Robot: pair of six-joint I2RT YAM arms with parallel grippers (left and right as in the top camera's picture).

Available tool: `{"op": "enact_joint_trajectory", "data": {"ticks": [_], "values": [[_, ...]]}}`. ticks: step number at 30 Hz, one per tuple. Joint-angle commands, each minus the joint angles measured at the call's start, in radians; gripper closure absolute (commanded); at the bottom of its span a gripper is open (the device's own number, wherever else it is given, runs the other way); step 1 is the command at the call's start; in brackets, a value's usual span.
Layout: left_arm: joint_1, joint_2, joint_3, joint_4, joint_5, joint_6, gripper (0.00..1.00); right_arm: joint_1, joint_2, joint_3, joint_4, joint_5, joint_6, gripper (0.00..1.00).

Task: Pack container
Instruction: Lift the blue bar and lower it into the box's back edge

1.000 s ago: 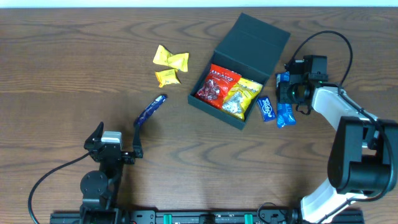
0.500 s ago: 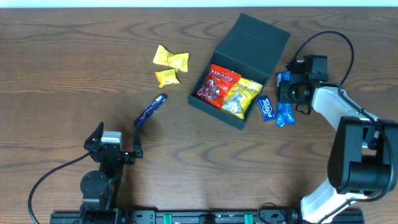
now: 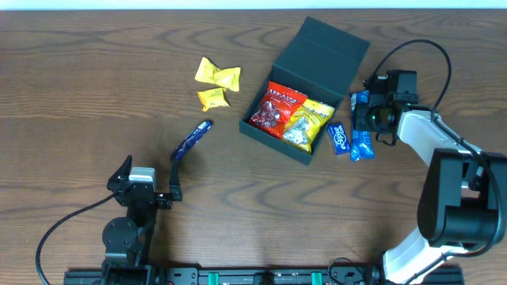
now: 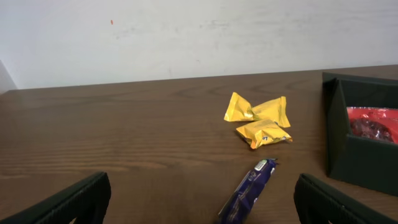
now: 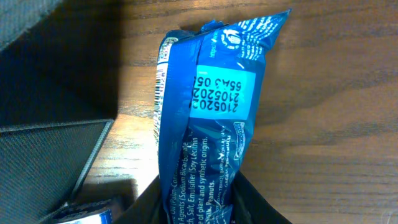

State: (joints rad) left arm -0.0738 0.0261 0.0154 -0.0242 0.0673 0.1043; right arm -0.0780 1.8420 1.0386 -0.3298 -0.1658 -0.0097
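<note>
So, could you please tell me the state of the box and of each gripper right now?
container: lid open, red packet and yellow packet inside.
left gripper: open, holding nothing.
right gripper: closing around the middle of the blue packet, beside the container.

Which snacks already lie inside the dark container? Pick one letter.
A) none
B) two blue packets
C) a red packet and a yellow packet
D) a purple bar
C: the overhead view shows a red packet and a yellow packet lying inside the open container, while the blue packets and the purple bar lie outside it on the table.
</note>
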Motion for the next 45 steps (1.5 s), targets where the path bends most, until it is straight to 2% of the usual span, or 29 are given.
{"op": "enact_joint_trajectory", "data": {"ticks": [1,7,18,29,45], "values": [[-0.002,-0.002,-0.011,-0.047,0.001,-0.003,0.05,0.008,-0.041,-0.005,-0.023,-0.018,0.013,0.74],[-0.002,-0.002,-0.011,-0.046,0.001,-0.004,0.05,0.013,-0.106,-0.005,-0.073,-0.018,0.013,0.81],[-0.002,-0.002,-0.011,-0.047,0.001,-0.003,0.05,0.037,-0.2,-0.005,-0.121,-0.019,0.016,0.81],[-0.002,-0.002,-0.011,-0.047,0.001,-0.003,0.05,0.136,-0.293,-0.005,-0.131,-0.029,0.033,0.8],[-0.002,-0.002,-0.011,-0.047,0.001,-0.004,0.05,0.226,-0.311,0.092,-0.132,-0.18,0.039,0.8]]}}
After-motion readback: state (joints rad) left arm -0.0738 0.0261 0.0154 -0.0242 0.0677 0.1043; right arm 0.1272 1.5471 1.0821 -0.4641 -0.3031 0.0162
